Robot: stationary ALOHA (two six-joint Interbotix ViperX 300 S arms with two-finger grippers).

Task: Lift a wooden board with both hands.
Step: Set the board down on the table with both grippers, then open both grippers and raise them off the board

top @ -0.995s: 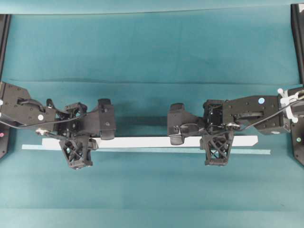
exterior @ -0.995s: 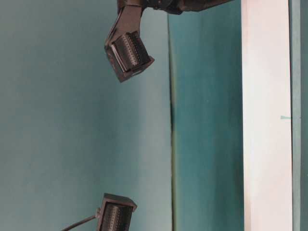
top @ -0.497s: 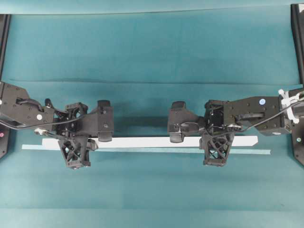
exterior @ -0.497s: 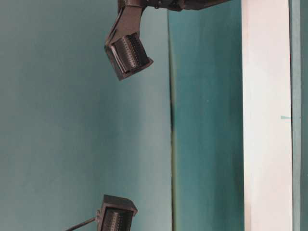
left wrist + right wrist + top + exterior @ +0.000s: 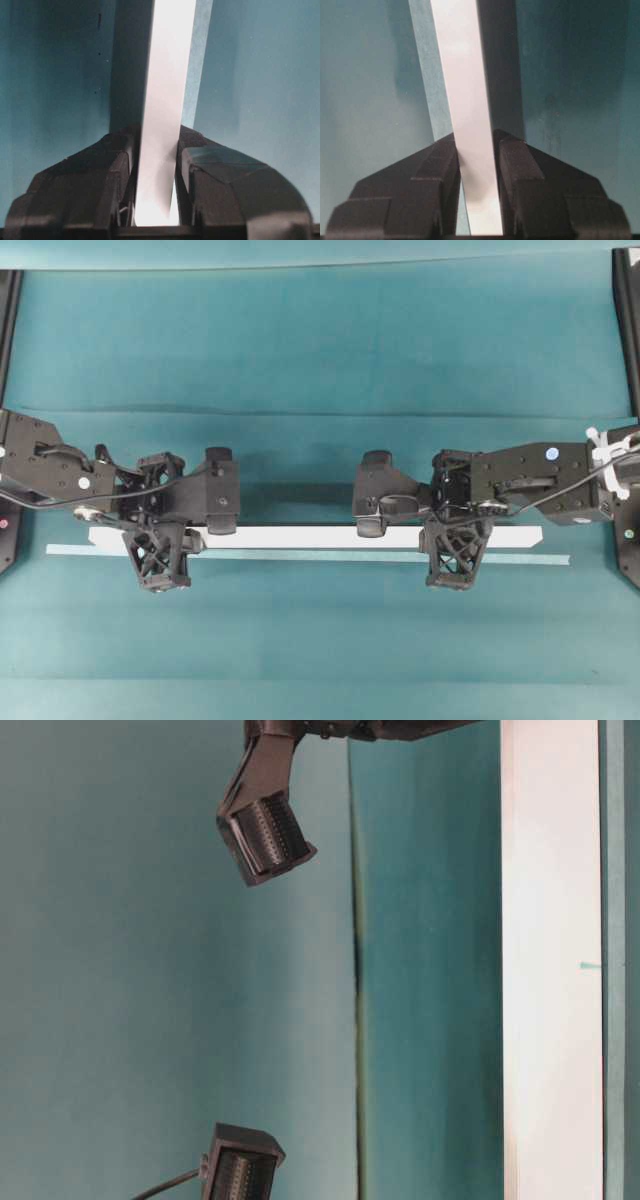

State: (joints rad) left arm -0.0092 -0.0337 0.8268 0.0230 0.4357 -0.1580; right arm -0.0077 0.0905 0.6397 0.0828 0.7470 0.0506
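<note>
The wooden board point(image 5: 300, 538) is a long white plank running left to right across the teal cloth. It casts a dark shadow band behind it, so it hangs above the table. My left gripper point(image 5: 160, 536) straddles its left part and my right gripper point(image 5: 455, 536) its right part. In the left wrist view the board point(image 5: 170, 75) runs between the black fingers point(image 5: 115, 175), and my left gripper point(image 5: 155, 142) is shut on it. In the right wrist view the board point(image 5: 462, 75) sits the same way in my right gripper point(image 5: 474, 142). From table level the board point(image 5: 552, 970) shows as a pale vertical strip.
A thin pale teal stripe point(image 5: 300, 556) lies on the cloth just in front of the board. Black frame posts stand at the far left point(image 5: 8, 320) and far right point(image 5: 628, 320). A cloth crease point(image 5: 320, 415) runs across behind the arms.
Both arms have hardly moved, with the board still between their fingers. The board itself has hardly shifted.
</note>
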